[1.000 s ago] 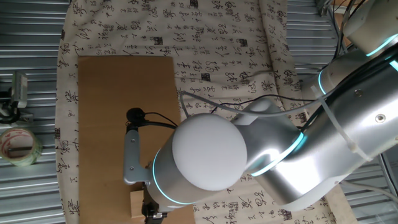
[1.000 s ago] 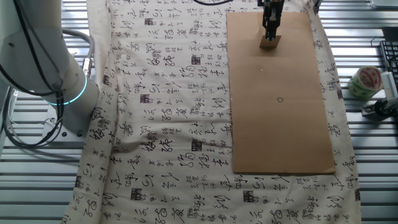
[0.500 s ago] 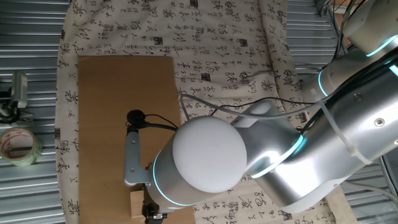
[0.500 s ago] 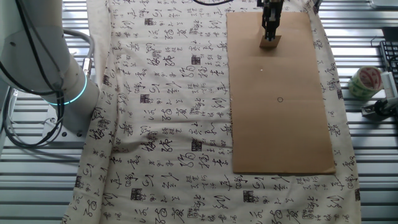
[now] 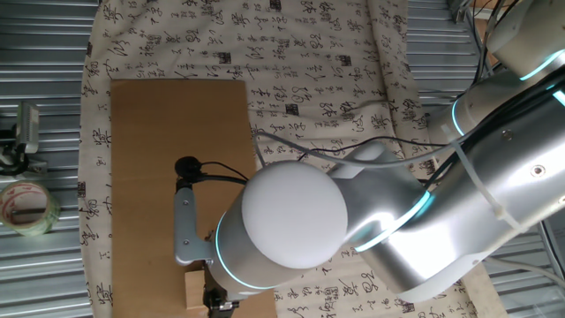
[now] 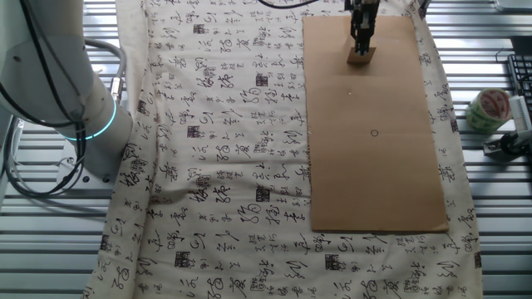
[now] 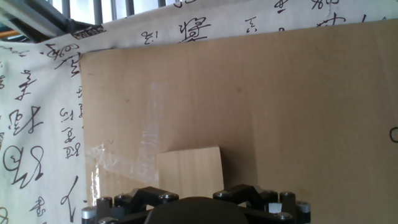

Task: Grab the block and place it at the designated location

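Observation:
The block (image 6: 361,57) is a pale wooden cube near the far end of the brown cardboard sheet (image 6: 374,183). My gripper (image 6: 362,48) stands straight down above it, fingers on either side, and is wide open. In the hand view the block (image 7: 189,169) fills the lower middle, just above the dark finger bases; the fingertips are hidden. In one fixed view the arm covers most of the gripper, and only part of the block (image 5: 193,288) shows at the bottom edge. The designated location (image 6: 374,133) is a tiny black circle farther along the sheet, seen cut off at the hand view's right edge (image 7: 394,134).
A patterned cloth (image 6: 224,149) covers the table under the cardboard. A tape roll (image 6: 488,108) and a metal clamp (image 6: 509,143) lie off the cloth on the slatted surface. The arm's base (image 6: 58,91) stands at the cloth's other side. Clear tape (image 7: 118,163) is stuck beside the block.
The hand's side link and black cable plug have shifted slightly in one fixed view. The block and gripper look unchanged in the other fixed view.

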`<state>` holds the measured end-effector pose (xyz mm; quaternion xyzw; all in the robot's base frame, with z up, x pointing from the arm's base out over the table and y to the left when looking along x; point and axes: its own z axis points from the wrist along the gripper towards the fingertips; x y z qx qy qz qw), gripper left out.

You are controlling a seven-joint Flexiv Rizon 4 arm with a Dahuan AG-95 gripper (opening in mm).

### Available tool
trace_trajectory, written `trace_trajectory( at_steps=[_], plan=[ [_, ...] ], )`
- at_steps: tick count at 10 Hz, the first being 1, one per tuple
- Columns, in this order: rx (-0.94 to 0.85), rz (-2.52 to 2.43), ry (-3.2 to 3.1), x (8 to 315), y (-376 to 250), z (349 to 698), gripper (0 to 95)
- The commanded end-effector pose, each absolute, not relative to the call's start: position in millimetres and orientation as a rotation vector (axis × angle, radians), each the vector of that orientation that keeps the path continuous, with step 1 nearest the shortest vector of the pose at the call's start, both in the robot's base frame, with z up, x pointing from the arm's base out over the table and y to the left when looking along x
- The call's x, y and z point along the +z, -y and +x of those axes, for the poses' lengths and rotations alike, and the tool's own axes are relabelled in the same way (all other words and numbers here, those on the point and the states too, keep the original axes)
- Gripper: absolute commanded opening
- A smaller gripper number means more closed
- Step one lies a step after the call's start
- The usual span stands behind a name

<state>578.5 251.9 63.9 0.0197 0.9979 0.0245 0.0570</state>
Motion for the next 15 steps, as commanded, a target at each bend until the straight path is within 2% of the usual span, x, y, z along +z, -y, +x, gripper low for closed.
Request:
trace_trajectory(
  at_steps=[1,5,6,15],
  plan=[
    [0.073,0.059,-3.025,62.7,-251.8,578.2,95.0],
    [0.067,0.051,-3.021,58.2,-251.0,577.5,95.0],
    [0.063,0.049,-3.022,58.0,-251.4,577.3,76.0],
    [0.060,0.052,-3.023,55.0,-252.5,576.2,76.0]
  ],
)
